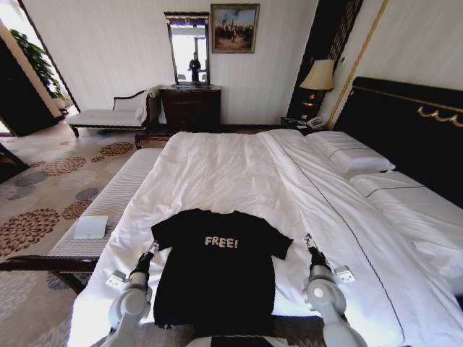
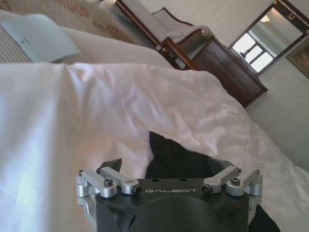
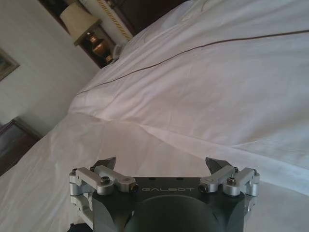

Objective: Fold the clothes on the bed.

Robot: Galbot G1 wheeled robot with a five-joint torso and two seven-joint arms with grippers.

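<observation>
Left pincer (image 1: 153, 248): fingers spread, released, nothing between them. It sits in the lower left of the head view, at the edge of the T-shirt's sleeve on that side; from here I cannot tell whether it touches the cloth or hangs just over it. In the left wrist view the same pincer (image 2: 164, 166) has black cloth lying between and just beyond its spread tips.

Right pincer (image 1: 309, 242): also released, fingers apart, empty. Lower right of the head view, just beside the other sleeve tip, over white duvet (image 1: 217, 173). In the right wrist view this pincer (image 3: 161, 166) faces plain white bedding.

Both arms reach forward from the bottom of the frame, roughly level, wrists pointed up the bed (image 1: 405, 217).

T-shirt (image 1: 217, 271): black, "FREE!" facing up, spread flat on the near end of the bed, lower centre of frame, hem toward the robot.

Step in hand, as I judge it: approach for the first fold; nothing is folded yet. Next move likely calls for only the right pincer to settle onto its sleeve edge and pinch cloth only, not the duvet beneath.
</observation>
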